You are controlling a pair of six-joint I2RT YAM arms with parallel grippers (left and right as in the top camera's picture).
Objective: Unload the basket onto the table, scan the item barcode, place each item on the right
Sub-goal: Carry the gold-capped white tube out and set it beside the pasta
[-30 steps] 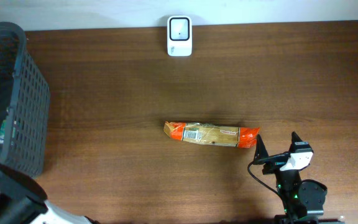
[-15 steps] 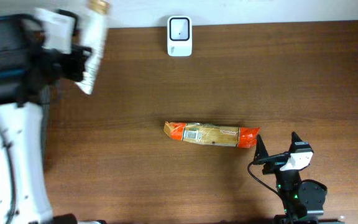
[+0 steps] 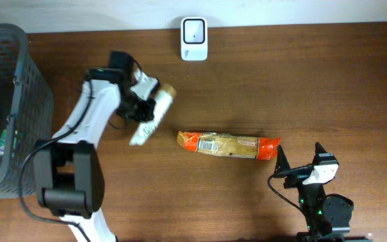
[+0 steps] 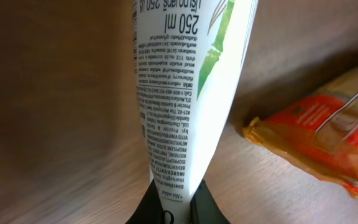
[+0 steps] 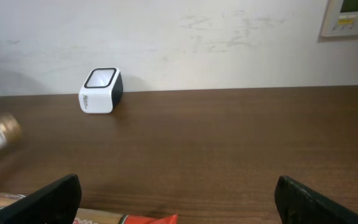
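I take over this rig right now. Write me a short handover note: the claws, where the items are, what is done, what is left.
Left claw: shut on the white tube, held between the basket and the orange packet.
Right claw: open, empty, near the table's front right.
Scanner: at the far edge, apart from the tube.
Done: tube gripped.
Left: set the tube down on the table, then scan its barcode.

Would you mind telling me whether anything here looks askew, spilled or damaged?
Nothing stands out. The orange packet lies flat and looks intact mid-table, and the scanner stands upright at the far edge. The white tube is slanted only because the left gripper is holding it. No spill is visible.
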